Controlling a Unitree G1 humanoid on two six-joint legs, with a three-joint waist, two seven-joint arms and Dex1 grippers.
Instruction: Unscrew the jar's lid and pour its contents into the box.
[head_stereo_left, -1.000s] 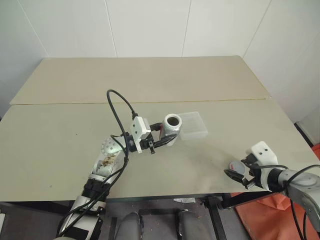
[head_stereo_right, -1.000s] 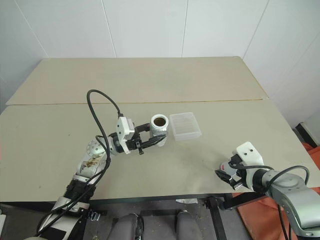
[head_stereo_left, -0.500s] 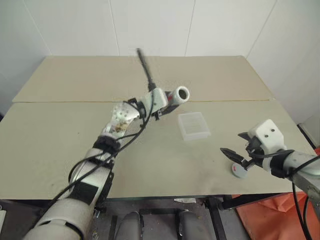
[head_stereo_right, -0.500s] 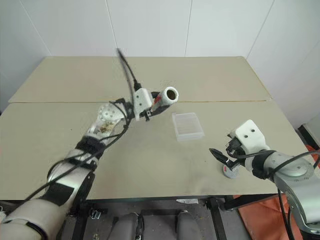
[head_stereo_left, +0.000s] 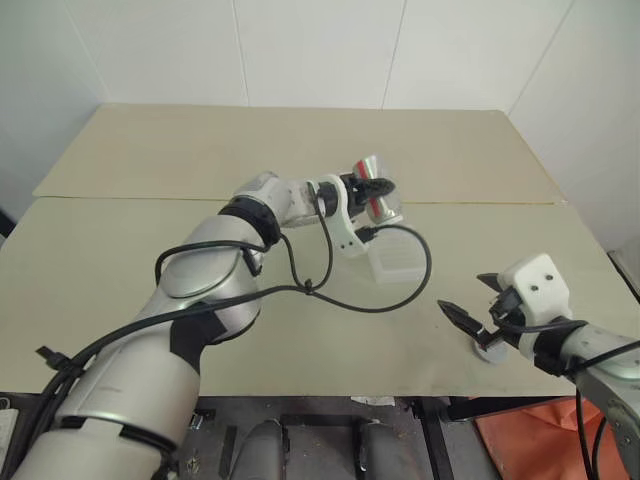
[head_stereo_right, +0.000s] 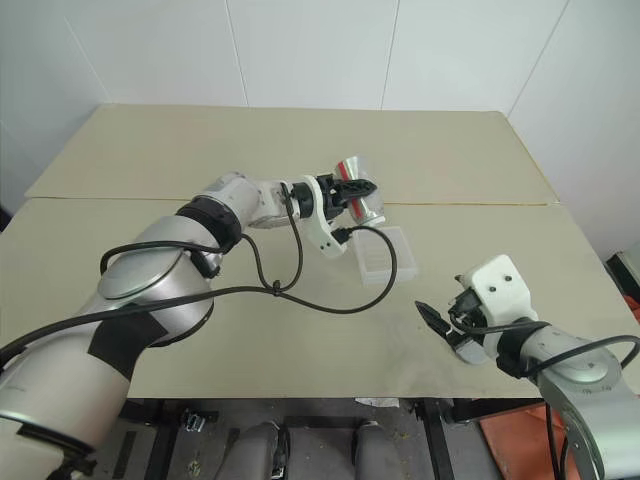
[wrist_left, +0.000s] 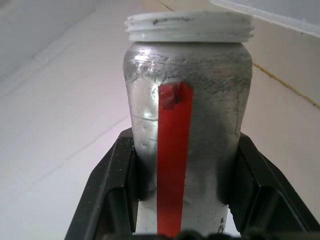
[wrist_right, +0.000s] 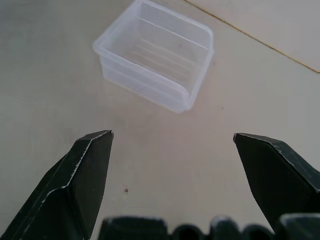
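Observation:
My left gripper (wrist_left: 185, 145) is shut on the jar (wrist_left: 187, 100), a small silver jar with a red stripe and a bare threaded mouth. The jar (head_stereo_left: 376, 196) hangs tipped over in the air, just above the far left part of the box (head_stereo_left: 397, 262). The box (wrist_right: 156, 59) is a shallow translucent white tray on the table. I cannot make out the contents. My right gripper (wrist_right: 172, 136) stands open and holds nothing, near the table's front right edge (head_stereo_left: 462, 316). The grey lid (head_stereo_left: 489, 350) lies on the table just under that hand, partly hidden.
The tan table (head_stereo_left: 120, 280) is made of two boards with a seam (head_stereo_left: 480, 202) running across behind the box. A black cable (head_stereo_left: 400, 300) from my left wrist loops over the table in front of the box. White walls stand behind.
My left arm lifted the jar, carried it rightward over the box and rolled it from upright to tipped. The right gripper rose a little off the lid.

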